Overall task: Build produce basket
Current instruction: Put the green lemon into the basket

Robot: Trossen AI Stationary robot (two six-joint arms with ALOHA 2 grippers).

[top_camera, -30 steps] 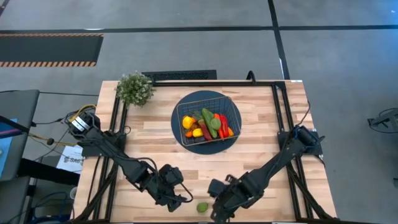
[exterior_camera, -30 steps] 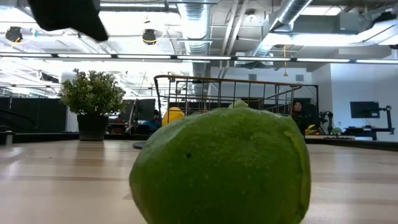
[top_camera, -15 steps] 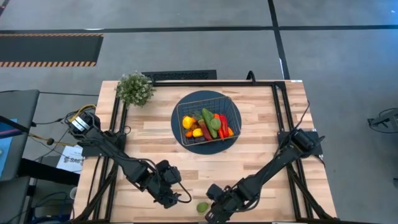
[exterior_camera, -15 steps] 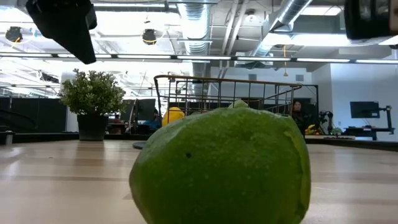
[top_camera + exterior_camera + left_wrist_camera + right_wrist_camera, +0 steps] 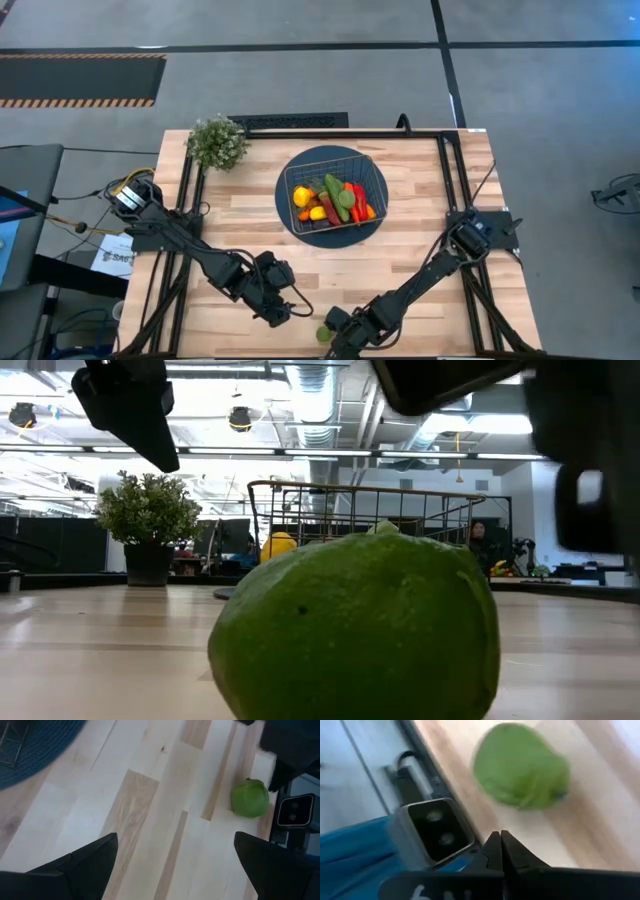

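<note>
A green lime lies alone on the wooden table near its front edge; it fills the low view. My right gripper is shut and low, just right of the lime, its tips pointing at the lime with a gap between. My left gripper is open and hangs above the table left of the lime. The wire basket stands mid-table and holds the other produce.
The basket stands on a dark blue round disc. A potted plant stands at the far left corner. A small camera block sits at the front edge right by the lime. Bare wood lies between the basket and both grippers.
My right gripper has come down and toward the table's near edge, ending beside the lime. My left gripper has turned a little in place. The lime has not moved.
</note>
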